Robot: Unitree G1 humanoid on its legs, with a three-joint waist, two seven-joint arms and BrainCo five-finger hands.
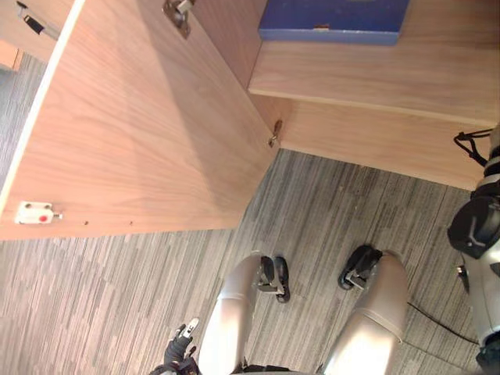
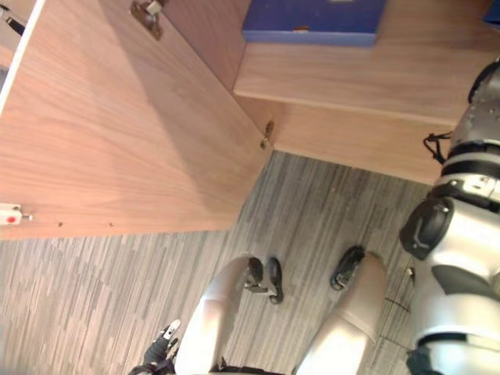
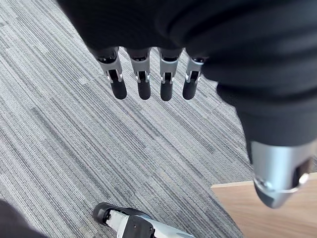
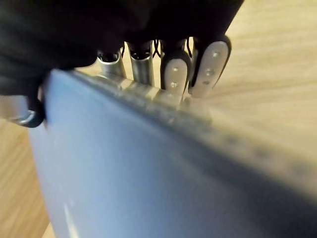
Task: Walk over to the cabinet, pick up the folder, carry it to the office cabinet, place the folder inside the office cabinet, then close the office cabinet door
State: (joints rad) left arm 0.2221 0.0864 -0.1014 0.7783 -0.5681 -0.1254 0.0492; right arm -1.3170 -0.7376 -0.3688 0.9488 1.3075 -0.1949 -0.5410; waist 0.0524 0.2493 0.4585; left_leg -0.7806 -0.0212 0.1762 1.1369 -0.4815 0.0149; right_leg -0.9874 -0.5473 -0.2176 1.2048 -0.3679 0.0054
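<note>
A blue box (image 1: 332, 19) lies flat on the wooden shelf (image 1: 375, 74) inside the office cabinet, at the top of the left eye view. In the right wrist view the folder (image 4: 148, 173) sits very close, with my right hand (image 4: 198, 64) at its edge: fingers on the far side, thumb on the near side, pinching it. The cabinet door (image 1: 141, 117) stands wide open to the left of the shelf. My left hand (image 3: 143, 84) hangs low by my side over the carpet, fingers straight and empty, and is also seen at the bottom edge (image 1: 181, 344).
The open door carries a metal hinge (image 1: 178, 12) near the shelf and a white catch (image 1: 35, 212) at its outer corner. Below the shelf runs the cabinet's wooden base panel (image 1: 375, 144). Grey striped carpet (image 1: 117, 297) covers the floor.
</note>
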